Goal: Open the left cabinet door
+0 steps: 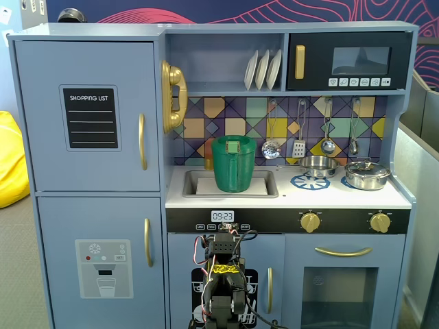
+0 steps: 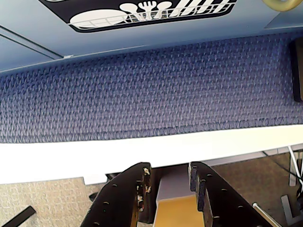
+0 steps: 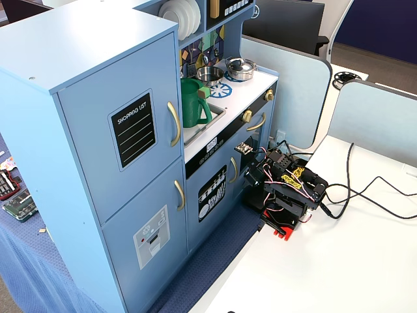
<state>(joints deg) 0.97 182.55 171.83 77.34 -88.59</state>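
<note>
The left cabinet door (image 1: 89, 116) is grey-blue with a black "SHOPPING LIST" panel and a vertical gold handle (image 1: 142, 141). It is shut, and it also shows shut in the other fixed view (image 3: 124, 137). My arm (image 3: 287, 189) sits folded low on the white table in front of the small dish-rack door (image 1: 206, 288), far from the left door. In the wrist view my gripper (image 2: 168, 177) points down at the table edge. Its jaws stand a little apart with nothing between them. The left door is out of the wrist view.
Below the left door is the water-dispenser door (image 1: 103, 267). A green jug (image 1: 234, 163) stands in the sink. A blue woven cloth (image 2: 151, 90) lies under the kitchen, beside the white table (image 3: 313, 274). Cables (image 3: 365, 195) trail right of the arm.
</note>
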